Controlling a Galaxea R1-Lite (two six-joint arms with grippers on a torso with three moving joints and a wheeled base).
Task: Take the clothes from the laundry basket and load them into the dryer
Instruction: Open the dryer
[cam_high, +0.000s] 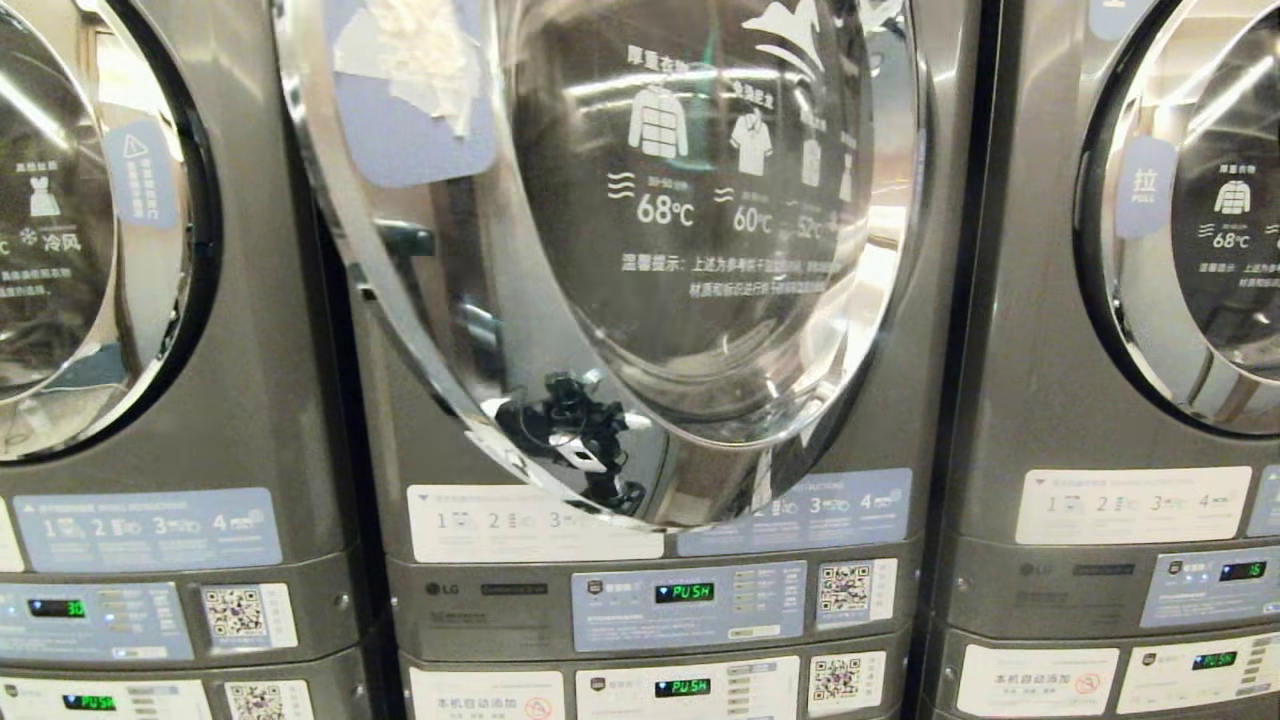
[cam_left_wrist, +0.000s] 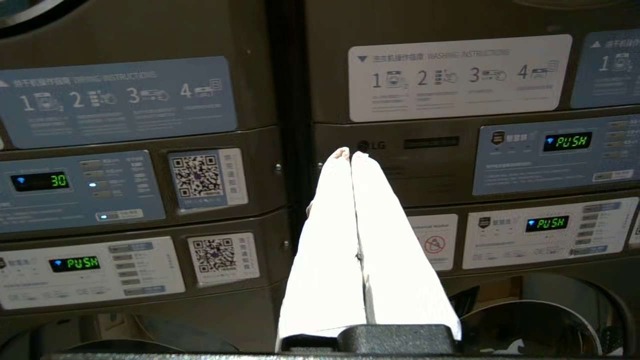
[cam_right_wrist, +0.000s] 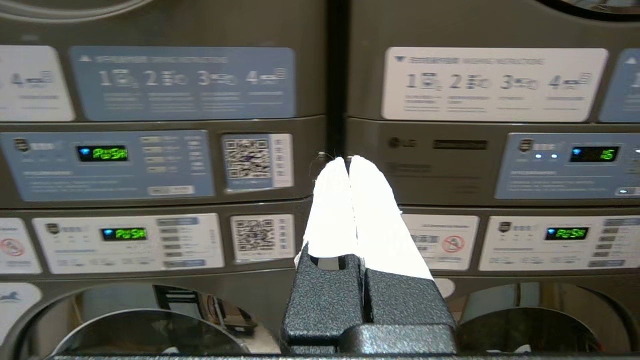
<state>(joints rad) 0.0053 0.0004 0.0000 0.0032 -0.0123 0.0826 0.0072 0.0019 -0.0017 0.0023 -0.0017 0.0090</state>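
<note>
**Both tools idle before the dryer**

The dryer (cam_high: 640, 300) fills the centre of the head frame, its chrome-rimmed door swung partly ajar. The left tool (cam_left_wrist: 350, 154) and right tool (cam_right_wrist: 348, 160) each sit mid-frame, white fingers pressed together, holding nothing, facing the control panels.

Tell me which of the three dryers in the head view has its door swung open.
The middle dryer: its chrome-rimmed door stands swung out, torn white tape on its rim. The doors either side sit flush.
</note>
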